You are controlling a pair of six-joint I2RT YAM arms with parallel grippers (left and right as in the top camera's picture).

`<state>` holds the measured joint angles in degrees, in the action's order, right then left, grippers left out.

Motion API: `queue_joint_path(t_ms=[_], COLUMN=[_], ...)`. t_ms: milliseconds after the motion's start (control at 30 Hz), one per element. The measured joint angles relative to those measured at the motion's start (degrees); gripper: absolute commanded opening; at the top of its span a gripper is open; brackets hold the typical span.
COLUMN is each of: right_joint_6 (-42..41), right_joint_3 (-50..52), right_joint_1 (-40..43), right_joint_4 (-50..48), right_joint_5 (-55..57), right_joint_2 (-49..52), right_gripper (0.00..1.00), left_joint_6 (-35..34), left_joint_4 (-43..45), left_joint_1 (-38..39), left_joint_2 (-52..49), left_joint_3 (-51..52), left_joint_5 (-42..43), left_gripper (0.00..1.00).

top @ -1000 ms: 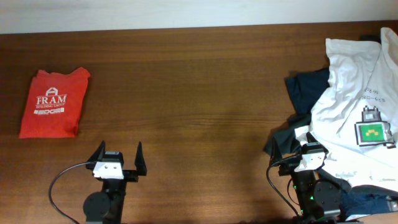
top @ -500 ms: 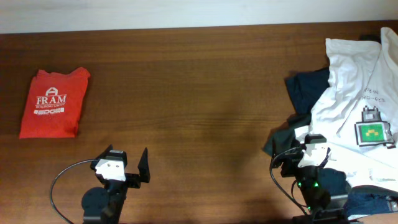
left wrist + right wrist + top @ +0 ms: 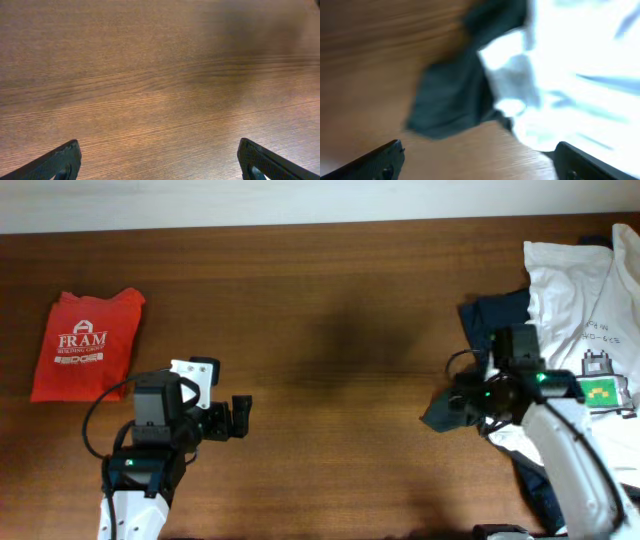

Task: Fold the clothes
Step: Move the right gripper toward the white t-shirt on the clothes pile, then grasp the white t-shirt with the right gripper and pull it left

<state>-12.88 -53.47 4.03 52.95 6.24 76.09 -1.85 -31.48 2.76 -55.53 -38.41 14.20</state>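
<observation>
A pile of unfolded clothes lies at the right edge of the table: a white T-shirt (image 3: 570, 310) with a green print over a dark navy garment (image 3: 495, 320), with a dark grey flap (image 3: 440, 415) sticking out to the left. My right gripper (image 3: 462, 402) is open and empty, just at that flap. The blurred right wrist view shows the dark flap (image 3: 452, 102) and the white T-shirt (image 3: 580, 55) ahead of the open right gripper (image 3: 480, 162). My left gripper (image 3: 243, 418) is open and empty over bare wood, and its wrist view shows the same open fingers (image 3: 160, 165).
A folded red shirt (image 3: 88, 345) with white "FRAM" lettering lies at the far left of the wooden table (image 3: 330, 310). The clothes pile runs off the right edge of the overhead view.
Both arms have reached out from the front edge over the table. The left gripper now points right over bare wood; the right gripper has moved up to the dark flap.
</observation>
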Motion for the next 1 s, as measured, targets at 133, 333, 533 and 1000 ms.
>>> queue_joint_path(t_ms=[133,333,533,1000], right_joint_6=[-2.10,-3.37,-0.50,1.03], right_joint_3=[-0.04,-0.24,-28.85,-27.08], right_joint_1=[7.28,11.21,11.28,11.26], right_joint_4=[-1.51,-2.69,19.19,21.81], right_joint_5=[3.85,6.67,4.68,3.32], right_joint_2=[8.85,15.13,9.29,8.94], right_gripper=[0.76,0.04,0.13,0.11], left_joint_6=[0.00,0.00,0.00,0.00], left_joint_4=[0.85,0.85,0.85,0.87], left_joint_1=[0.00,0.00,0.00,0.00], left_joint_2=[-0.09,-0.09,-0.09,-0.09], left_joint_3=[-0.35,-0.50,-0.61,-0.61], left_joint_5=[0.46,0.48,0.59,0.59], left_gripper=[0.99,0.99,0.99,0.99])
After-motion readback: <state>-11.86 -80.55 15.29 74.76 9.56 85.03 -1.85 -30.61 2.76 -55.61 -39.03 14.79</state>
